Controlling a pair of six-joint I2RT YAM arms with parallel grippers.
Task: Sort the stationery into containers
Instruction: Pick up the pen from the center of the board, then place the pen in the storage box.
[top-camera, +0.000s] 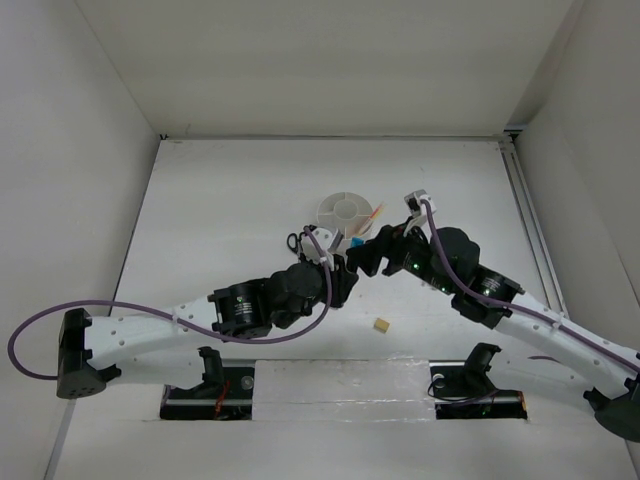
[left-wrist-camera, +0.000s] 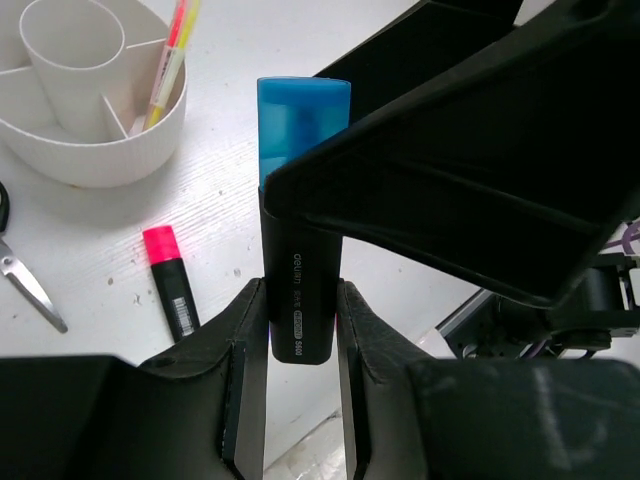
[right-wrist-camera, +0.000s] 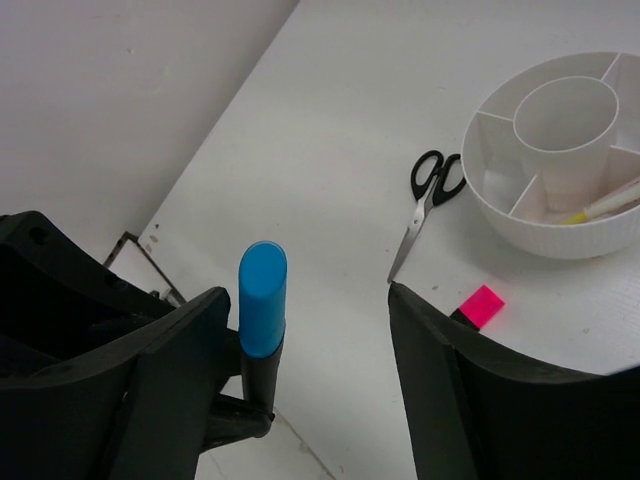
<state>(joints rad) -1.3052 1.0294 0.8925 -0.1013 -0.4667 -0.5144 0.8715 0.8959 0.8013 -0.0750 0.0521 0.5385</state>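
My left gripper (left-wrist-camera: 300, 315) is shut on the lower body of a black highlighter with a blue cap (left-wrist-camera: 303, 130) and holds it upright above the table. My right gripper (right-wrist-camera: 310, 310) is open, with its jaws on either side of that highlighter (right-wrist-camera: 262, 300), which stands close to one finger (right-wrist-camera: 170, 360). The two grippers meet in the top view, left (top-camera: 343, 272) and right (top-camera: 364, 254). The white round organiser (left-wrist-camera: 95, 160) (right-wrist-camera: 560, 238) (top-camera: 330, 212) holds thin yellow and red pens (left-wrist-camera: 168, 60) in a side compartment. A pink-capped highlighter (left-wrist-camera: 170, 285) (right-wrist-camera: 481, 305) and black-handled scissors (right-wrist-camera: 430, 190) (top-camera: 293, 242) lie on the table.
A small tan eraser (top-camera: 381, 325) lies on the table in front of the arms. White walls close in the table on the left, back and right. The right arm's finger (left-wrist-camera: 470, 150) fills much of the left wrist view.
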